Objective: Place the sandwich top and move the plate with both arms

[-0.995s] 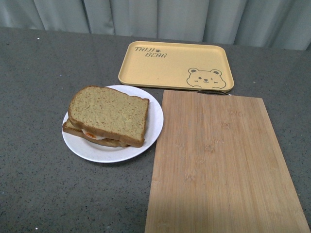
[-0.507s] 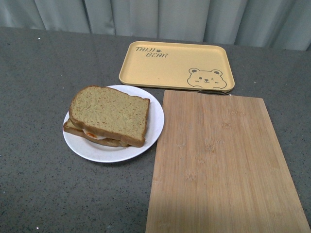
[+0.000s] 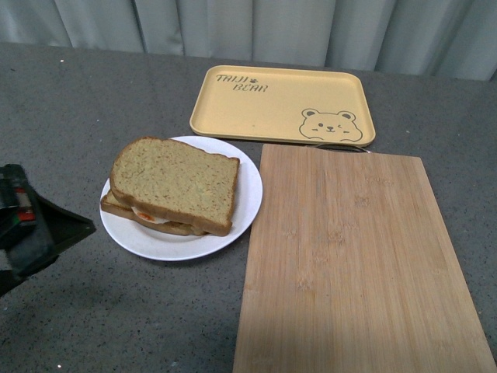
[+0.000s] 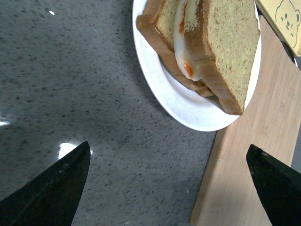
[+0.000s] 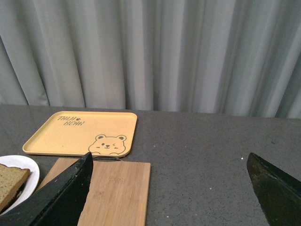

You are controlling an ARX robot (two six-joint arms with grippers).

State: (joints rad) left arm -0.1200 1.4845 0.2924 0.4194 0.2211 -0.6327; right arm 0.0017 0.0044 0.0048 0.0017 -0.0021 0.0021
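Observation:
The sandwich top [image 3: 175, 183], a plain tan-brown slice, lies on a lower slice with egg and red sauce, on the white plate [image 3: 248, 186]. My left arm [image 3: 31, 229] shows at the front view's left edge, just left of the plate. In the left wrist view my left gripper [image 4: 167, 147] is open and empty, above the grey table. The plate [image 4: 174, 94] and the sandwich top [image 4: 230, 42] lie ahead of its fingers. My right gripper [image 5: 169, 155] is open and empty, raised over the table's right side. The plate [image 5: 21, 165] is far off at that view's edge.
A bamboo cutting board [image 3: 353, 264] lies right of the plate, its edge touching or very near the rim. A yellow bear tray [image 3: 279, 105] sits behind both. Grey curtains [image 5: 150, 52] close the back. The table is dark grey speckled stone [image 3: 93, 311].
My left arm has come into the front view at the left edge, close to the plate. The plate, sandwich, board and tray have not moved.

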